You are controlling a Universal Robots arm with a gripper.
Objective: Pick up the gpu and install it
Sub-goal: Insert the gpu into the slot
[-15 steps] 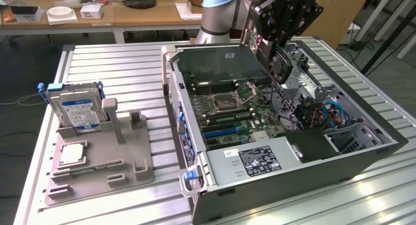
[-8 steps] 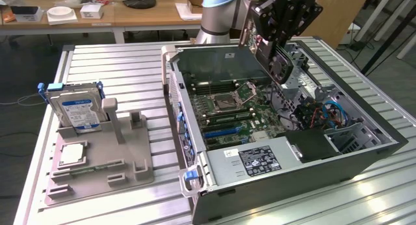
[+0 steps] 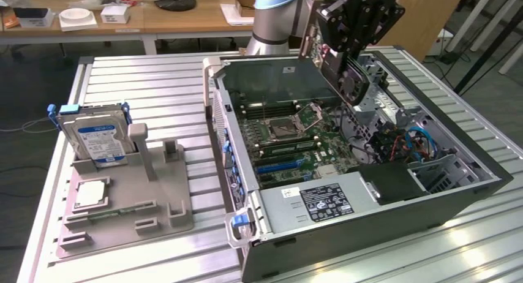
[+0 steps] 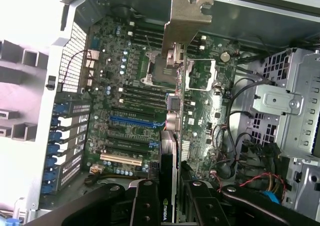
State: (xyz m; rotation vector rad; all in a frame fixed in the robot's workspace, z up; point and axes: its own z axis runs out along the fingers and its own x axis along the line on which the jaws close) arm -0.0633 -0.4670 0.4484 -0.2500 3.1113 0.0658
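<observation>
the gripper (image 3: 347, 53) is clamping the gpu (image 3: 347, 81) between partly closed fingers, on edge above the motherboard (image 3: 286, 130); its long axis is running roughly level, crosswise to the blue slot (image 4: 132, 121).

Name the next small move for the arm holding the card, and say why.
Likely ease the gpu down toward the motherboard, aligning it with the long blue slot. The gripper is clamped on the card, which hangs above the open case, clear of the board and not yet in any slot.
</observation>
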